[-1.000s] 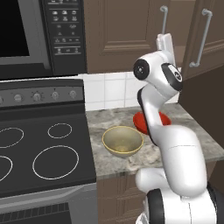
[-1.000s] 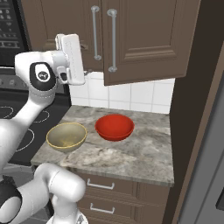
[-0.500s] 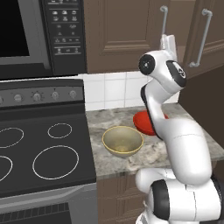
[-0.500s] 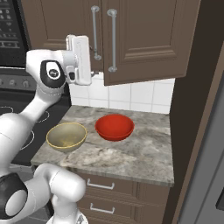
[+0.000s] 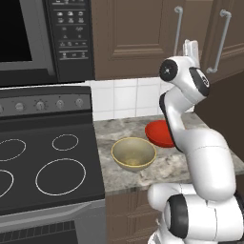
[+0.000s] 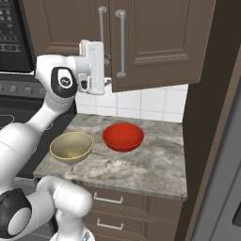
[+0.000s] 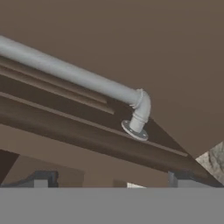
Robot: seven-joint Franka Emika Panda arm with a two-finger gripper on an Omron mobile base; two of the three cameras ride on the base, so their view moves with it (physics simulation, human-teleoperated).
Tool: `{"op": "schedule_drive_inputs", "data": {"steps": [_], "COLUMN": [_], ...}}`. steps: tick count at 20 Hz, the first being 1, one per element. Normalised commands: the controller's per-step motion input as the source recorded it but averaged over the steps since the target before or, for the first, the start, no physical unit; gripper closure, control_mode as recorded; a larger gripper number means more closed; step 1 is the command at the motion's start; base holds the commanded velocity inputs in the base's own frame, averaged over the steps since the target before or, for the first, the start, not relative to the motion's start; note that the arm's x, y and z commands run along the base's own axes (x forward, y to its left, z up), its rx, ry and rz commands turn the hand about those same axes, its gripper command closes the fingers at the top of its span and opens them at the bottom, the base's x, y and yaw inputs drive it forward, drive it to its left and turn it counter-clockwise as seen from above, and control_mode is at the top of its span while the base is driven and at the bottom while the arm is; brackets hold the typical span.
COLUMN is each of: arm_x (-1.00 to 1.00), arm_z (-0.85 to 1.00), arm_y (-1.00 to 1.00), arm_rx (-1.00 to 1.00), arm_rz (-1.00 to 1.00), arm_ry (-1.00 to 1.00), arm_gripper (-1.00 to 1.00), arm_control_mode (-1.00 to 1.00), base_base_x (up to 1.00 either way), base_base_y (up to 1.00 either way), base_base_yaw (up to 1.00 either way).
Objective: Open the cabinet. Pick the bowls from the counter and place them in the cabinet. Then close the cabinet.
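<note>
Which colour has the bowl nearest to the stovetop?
Beige-tan with a yellowish rim: the bowl shows best in the left base view.

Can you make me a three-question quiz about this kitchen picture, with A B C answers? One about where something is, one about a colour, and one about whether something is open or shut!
1. Where is the red bowl?
A. on the stovetop
B. on the counter, beside the tan bowl
C. inside the cabinet

2. What colour are the cabinet's long handles?
A. silver
B. black
C. gold

3. How are the cabinet doors?
A. both wide open
B. taken off
C. one shut, one partly open

Answers:
1. B, both bowls sit on the stone slab, apart from each other.
2. A, the hand view shows a pale silver bar up close.
3. C, only the left door is shut, the right one stands partly open, and the open gripper is up by a handle's lower end, not yet closed on it.
</note>
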Motion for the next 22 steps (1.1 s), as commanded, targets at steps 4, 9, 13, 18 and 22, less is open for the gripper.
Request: {"op": "schedule_drive_inputs", "data": {"steps": [4,9,13,18,22], "arm_x": [0.09,0.00,-0.50,-0.88,-0.73], "arm_z": [-0.24,-0.14,-0.02,0.00,0.00], "arm_y": [-0.24,-0.37,-0.74,-1.00,-0.99], "arm_rx": [0.04,0.05,0.15,0.24,0.23], "arm_rz": [-0.04,-0.08,-0.24,-0.35,-0.35], "arm_ry": [-0.09,-0.10,0.00,0.00,0.00], "arm_gripper": [-1.00,-1.00,-1.00,-1.00,-1.00], "arm_control_mode": [-1.00,-1.00,-1.00,-1.00,-1.00], "base_base_x": [0.00,0.00,0.00,0.00,0.00], "base_base_y": [0.00,0.00,0.00,0.00,0.00], "base_base_yaw": [0.00,0.00,0.00,0.00,0.00]}}
